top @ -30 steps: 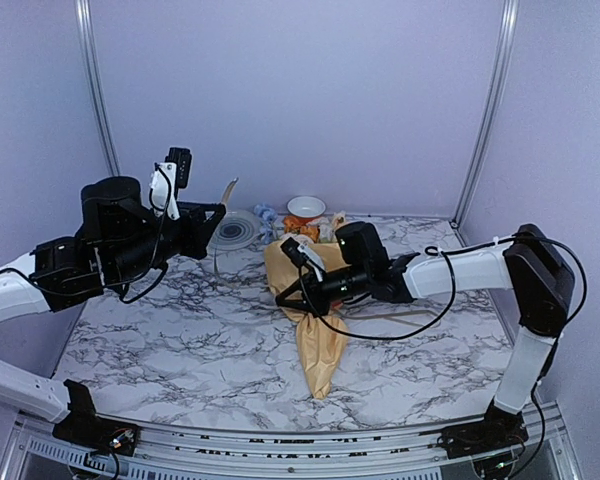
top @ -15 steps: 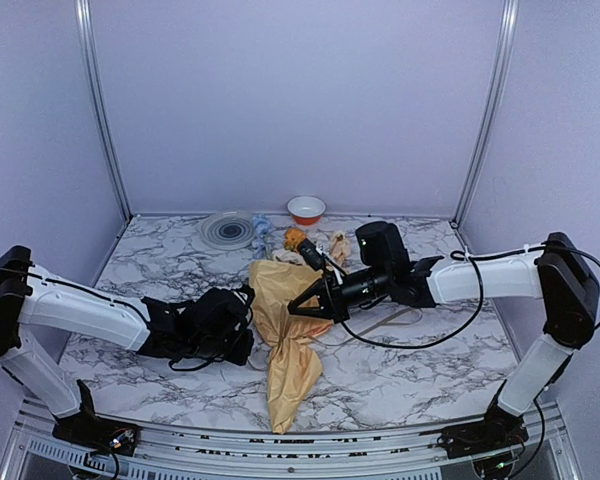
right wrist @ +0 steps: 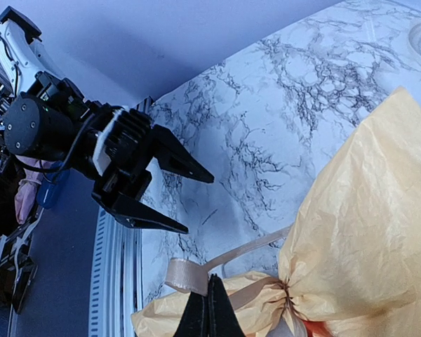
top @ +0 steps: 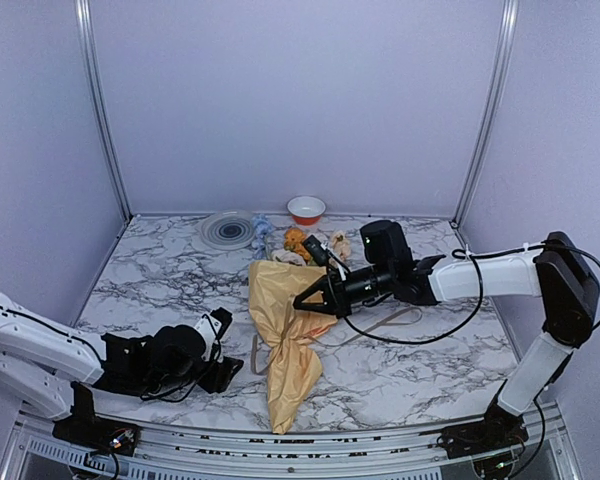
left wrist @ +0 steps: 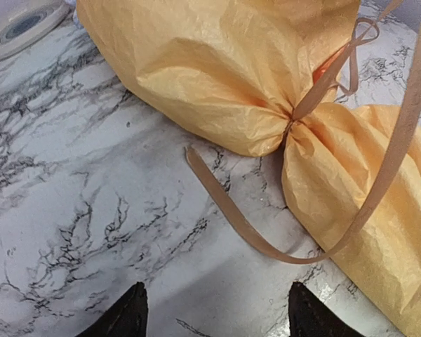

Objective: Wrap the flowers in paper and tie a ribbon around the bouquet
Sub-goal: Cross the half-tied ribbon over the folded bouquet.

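The left gripper [top: 223, 345], as I saw it from overhead, sat low over the marble table [top: 150, 285] at the near left, its jaws spread wide with nothing between them, pointing toward the bouquet [top: 275, 300] but short of it; in its own wrist view the two dark fingertips [left wrist: 130, 316] stood well apart at the bottom edge over bare marble. The right gripper [top: 300, 300] reached in from the right with its fingers pressed together on the ribbon [left wrist: 231, 217], just beside the cinched waist of the bouquet; I read this from the right wrist view, where the flat beige strand folded against the closed tips. The bouquet lay on the table between the two arms, narrow end toward the near edge and wide end toward the back wall, and the tan-yellow paper [left wrist: 217, 77] was gathered tight at the waist with a sliver of orange showing there. The flowers [top: 298, 240] showed as orange and pale heads at the far end, with the stalks hidden by the paper. The ribbon looped on the marble left of the waist, and one strand rose off the table and out of the top right of the left wrist view. A white bowl [top: 306, 208] with an orange rim stood by the back wall, apart from the bouquet
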{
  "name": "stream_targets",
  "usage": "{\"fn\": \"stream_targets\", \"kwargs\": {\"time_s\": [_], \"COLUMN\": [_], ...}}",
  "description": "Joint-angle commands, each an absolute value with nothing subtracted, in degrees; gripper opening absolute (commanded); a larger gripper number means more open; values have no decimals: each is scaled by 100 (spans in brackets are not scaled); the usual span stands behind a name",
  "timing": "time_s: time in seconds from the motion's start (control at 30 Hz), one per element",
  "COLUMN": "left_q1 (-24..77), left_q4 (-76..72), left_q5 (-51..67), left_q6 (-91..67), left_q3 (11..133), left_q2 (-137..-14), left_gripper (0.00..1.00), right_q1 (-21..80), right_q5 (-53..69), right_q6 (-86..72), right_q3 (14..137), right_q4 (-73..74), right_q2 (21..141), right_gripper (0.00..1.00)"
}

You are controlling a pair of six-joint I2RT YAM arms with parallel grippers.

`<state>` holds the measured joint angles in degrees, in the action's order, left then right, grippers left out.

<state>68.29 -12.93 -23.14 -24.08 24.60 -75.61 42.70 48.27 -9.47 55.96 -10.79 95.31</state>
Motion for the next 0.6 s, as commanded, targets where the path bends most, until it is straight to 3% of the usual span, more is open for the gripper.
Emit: {"fn": "stream_targets", "kwargs": {"time_s": [0.0, 0.27, 0.37, 0.47, 0.57], "left_q1": [6899, 6895, 6891, 6891, 6884], "left_q4": [-2570, -4373, -4610, -4614, -4649], "left_q5": [-2637, -1828, -1638, -1973, -1915], "left_q6": [-998, -349, -501, -619, -677], "left_q3": [2291, 2913, 3166, 3314, 3352], "left_q2": [-6801, -8073, -8545, -8848, -8899], "left_gripper": [63, 59, 53, 37, 35], "right_q1": [4433, 4565, 4579, 4587, 4605], "right_q5": [4613, 4339, 4332, 4320, 4274], "right_q6": [-1007, -1319, -1373, -1377, -1370], "right_q3": [5643, 5666, 5654, 5649, 5650], "right_q4": [-1185, -1327, -1327, -1351, -1349], "right_q2": [9630, 9735, 9767, 9766, 9778], "right_gripper": [0, 0, 0, 0, 0]}}
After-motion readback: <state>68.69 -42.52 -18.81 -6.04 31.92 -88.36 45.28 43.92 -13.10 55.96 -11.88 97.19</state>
